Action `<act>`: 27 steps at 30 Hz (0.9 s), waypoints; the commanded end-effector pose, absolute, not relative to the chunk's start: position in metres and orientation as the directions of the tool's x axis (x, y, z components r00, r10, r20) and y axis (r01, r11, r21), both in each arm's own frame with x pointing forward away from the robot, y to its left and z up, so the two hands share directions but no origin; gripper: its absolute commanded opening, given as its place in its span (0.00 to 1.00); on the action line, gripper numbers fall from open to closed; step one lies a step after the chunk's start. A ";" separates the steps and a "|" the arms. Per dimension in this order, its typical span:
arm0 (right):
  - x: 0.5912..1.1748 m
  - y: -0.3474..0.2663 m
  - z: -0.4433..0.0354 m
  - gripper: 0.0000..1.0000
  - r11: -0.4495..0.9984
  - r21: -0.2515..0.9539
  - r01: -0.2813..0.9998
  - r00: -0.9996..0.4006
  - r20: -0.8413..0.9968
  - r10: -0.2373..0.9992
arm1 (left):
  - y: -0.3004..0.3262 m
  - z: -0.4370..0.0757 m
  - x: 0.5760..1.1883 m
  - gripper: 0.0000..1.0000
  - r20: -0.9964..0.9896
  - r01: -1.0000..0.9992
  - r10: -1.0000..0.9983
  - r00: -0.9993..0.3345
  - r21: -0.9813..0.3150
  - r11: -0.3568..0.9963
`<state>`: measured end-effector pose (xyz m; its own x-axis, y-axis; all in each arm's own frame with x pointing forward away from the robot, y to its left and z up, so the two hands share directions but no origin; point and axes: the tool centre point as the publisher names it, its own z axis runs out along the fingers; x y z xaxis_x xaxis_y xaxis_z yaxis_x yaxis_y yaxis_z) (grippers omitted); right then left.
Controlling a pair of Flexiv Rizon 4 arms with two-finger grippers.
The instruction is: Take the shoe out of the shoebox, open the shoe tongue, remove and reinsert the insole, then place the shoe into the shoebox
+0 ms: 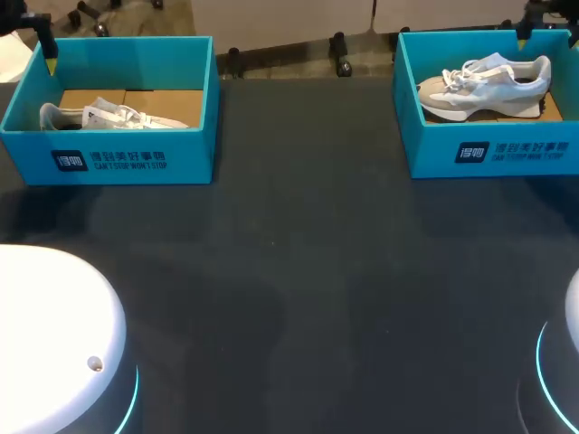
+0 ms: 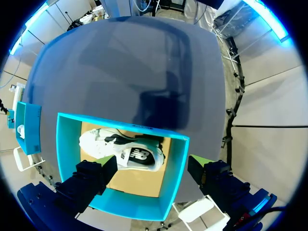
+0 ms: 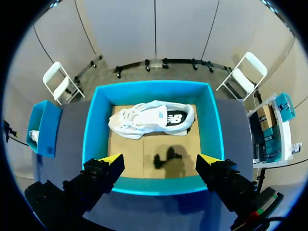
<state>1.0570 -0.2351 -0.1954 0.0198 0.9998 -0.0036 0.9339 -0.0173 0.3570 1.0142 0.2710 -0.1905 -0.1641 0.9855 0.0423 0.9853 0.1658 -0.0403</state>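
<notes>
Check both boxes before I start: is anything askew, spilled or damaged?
Nothing stands out. The white sneaker lies on its side inside the left teal cardboard shoebox, the grey and pale-blue sneaker upright in the right teal cardboard shoebox. Both boxes look intact and square. The left pincer and right pincer hang open above them.

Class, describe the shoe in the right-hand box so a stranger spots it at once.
On the dark table, find the blue shoebox at the far right corner. The shoe lies inside on cardboard. Unlike the whiter shoe in the left shoebox, it is pale blue-grey with a thick sole.
</notes>
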 end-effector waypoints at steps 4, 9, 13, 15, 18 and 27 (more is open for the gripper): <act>1.100 -0.253 -0.208 1.00 0.022 0.177 0.984 -0.020 -0.016 1.000 | 0.271 -0.190 1.012 1.00 0.044 0.985 0.985 -0.165 -0.036 0.166; 1.109 -0.266 -0.215 1.00 0.016 0.111 0.994 -0.017 0.006 1.000 | 0.271 -0.190 1.012 1.00 0.044 0.985 0.985 -0.165 -0.036 0.166; 1.114 -0.274 -0.221 1.00 -0.005 0.071 0.997 0.005 0.005 1.000 | 0.271 -0.190 1.012 1.00 0.044 0.985 0.985 -0.165 -0.036 0.166; 1.117 -0.276 -0.224 1.00 -0.006 0.053 0.999 0.006 0.004 1.000 | 0.271 -0.190 1.012 1.00 0.044 0.985 0.985 -0.165 -0.036 0.166; 1.122 -0.280 -0.228 1.00 -0.021 0.031 0.999 0.022 -0.005 1.000 | 0.271 -0.190 1.012 1.00 0.044 0.985 0.985 -0.165 -0.036 0.166; 1.142 -0.301 -0.256 1.00 -0.044 -0.009 0.999 0.044 -0.008 0.999 | 0.271 -0.190 1.012 1.00 0.044 0.985 0.985 -0.165 -0.036 0.166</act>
